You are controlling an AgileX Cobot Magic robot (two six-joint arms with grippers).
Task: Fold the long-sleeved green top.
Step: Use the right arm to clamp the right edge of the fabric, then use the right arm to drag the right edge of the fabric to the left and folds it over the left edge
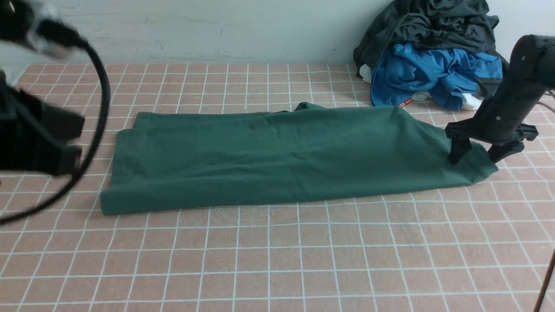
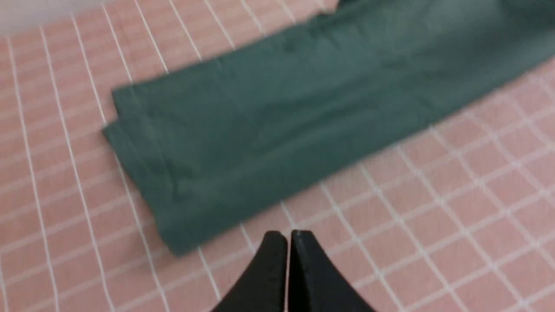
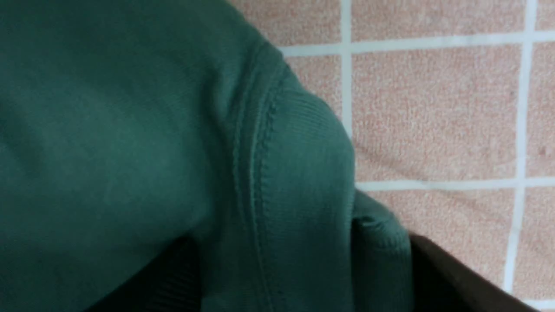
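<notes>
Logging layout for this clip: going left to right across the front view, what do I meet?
Left arm → green long-sleeved top → right tool; clothes pile behind overlaps, so left out.

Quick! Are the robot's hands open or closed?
Left gripper: closed, empty.
Right gripper: open, at the end of the green top.

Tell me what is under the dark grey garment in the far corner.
A bright blue garment shows beneath the dark grey garment; how much more lies under it is covered.
</notes>
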